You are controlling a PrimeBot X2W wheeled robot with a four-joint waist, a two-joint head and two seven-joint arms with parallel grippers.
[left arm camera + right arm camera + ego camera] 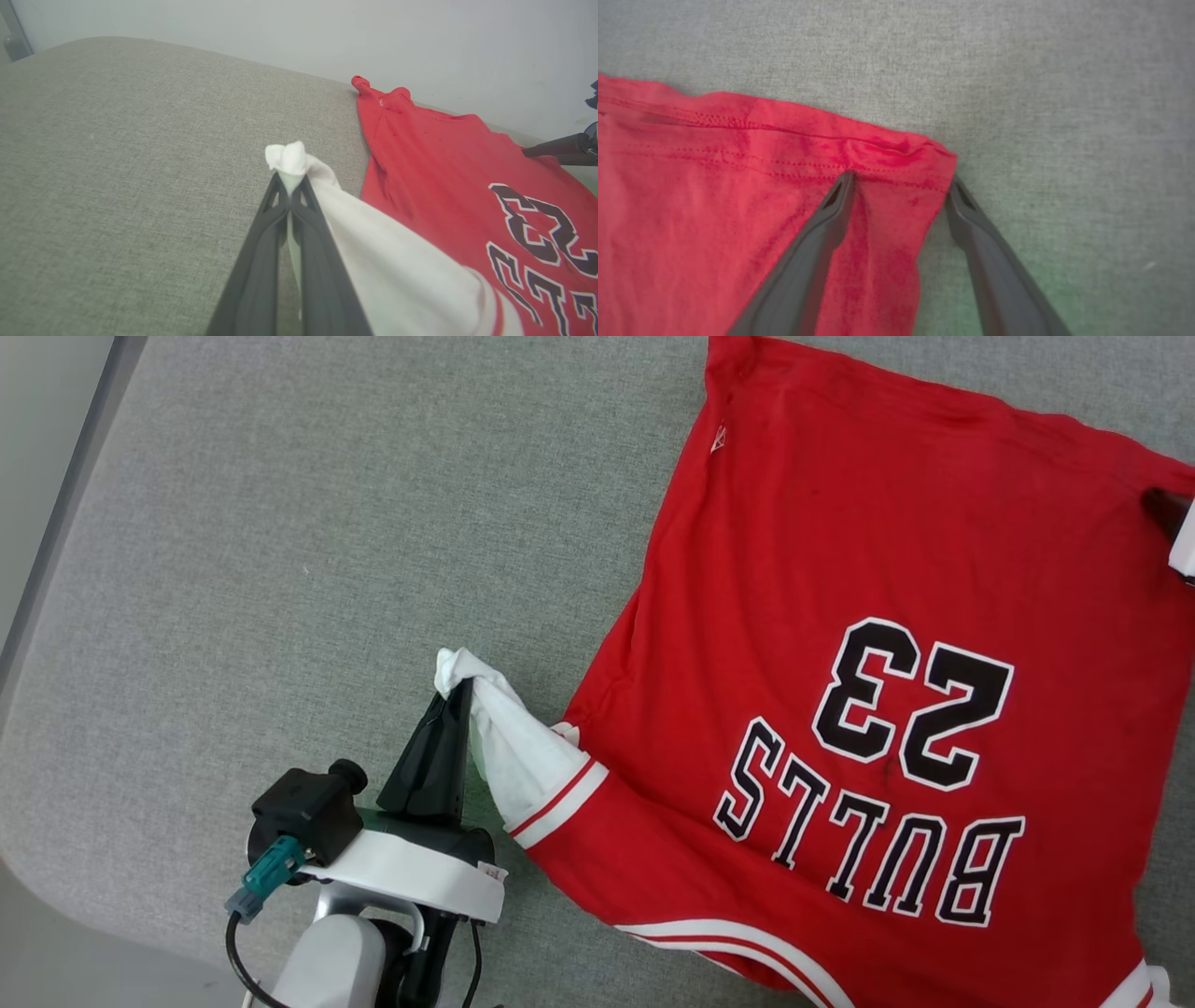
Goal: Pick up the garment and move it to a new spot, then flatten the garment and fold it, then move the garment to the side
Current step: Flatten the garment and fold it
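The garment [840, 644], a red jersey with black "BULLS 23" lettering, lies spread on the grey fabric surface, lettering upside down toward me. My left gripper [453, 695] is shut on the tip of its white sleeve [509, 747], pulling it out to the left. In the left wrist view, the sleeve [387, 252] bunches out past the left gripper [290, 179]. My right gripper [901, 184] stands open at the hem corner of the garment [714, 186], one finger [831, 210] on the red cloth and the other at its edge. In the head view the right gripper [1172, 518] is at the right edge.
The grey fabric surface [280, 569] stretches wide to the left of the garment. Its edge runs along the far left and rounds off at the lower left. A pale wall [327, 32] stands behind the surface in the left wrist view.
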